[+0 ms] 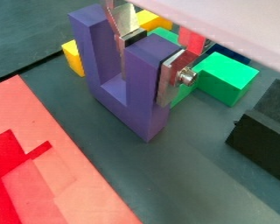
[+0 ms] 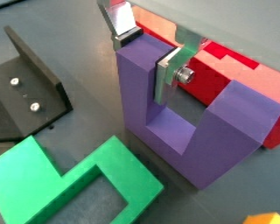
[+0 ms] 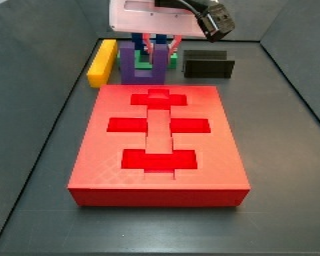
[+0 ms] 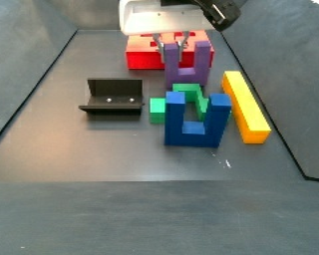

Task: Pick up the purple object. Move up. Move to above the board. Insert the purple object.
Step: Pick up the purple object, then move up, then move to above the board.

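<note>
Purple U-shaped block of matte plastic point(image 2: 189, 131) stands upright on the dark floor, and my gripper point(image 2: 149, 54) is pinching one of its two prongs: in both wrist views I see the flat silver fingers point(image 1: 168, 77) pressed on each side of this prong. In a side view the gripper point(image 4: 179, 46) is low over the purple block point(image 4: 186, 66), which is between the large red slab with cross-like cut-outs point(image 4: 149, 56) and the green block point(image 4: 179, 103). Near it I see a blue two-pronged piece point(image 4: 195, 122), a long yellow bar point(image 4: 246, 104) and the dark L-shaped fixture point(image 4: 112, 98).
</note>
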You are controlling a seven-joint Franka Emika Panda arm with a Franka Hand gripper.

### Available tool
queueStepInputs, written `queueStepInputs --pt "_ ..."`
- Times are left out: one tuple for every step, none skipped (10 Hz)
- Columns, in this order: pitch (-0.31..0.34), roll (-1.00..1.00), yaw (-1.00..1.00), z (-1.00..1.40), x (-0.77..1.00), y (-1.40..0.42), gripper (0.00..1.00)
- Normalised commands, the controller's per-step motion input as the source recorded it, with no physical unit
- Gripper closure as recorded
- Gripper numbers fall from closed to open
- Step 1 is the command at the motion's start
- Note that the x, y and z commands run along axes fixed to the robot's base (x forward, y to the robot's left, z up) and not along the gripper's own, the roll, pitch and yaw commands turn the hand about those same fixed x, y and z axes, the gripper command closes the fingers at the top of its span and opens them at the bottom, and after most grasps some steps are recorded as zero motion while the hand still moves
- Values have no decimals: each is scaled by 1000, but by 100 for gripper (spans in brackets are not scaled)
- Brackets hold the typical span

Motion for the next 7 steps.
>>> queueStepInputs --pt "0 0 0 0 0 0 100" --pt "0 0 0 833 0 0 100" --pt "25 -6 -44 777 -28 -54 100" --pt "41 -45 -37 474 -44 -33 100" --pt "21 -79 -28 213 -2 1 100" --pt "0 0 0 1400 0 0 100" --pt "2 8 14 1400 -3 -1 100"
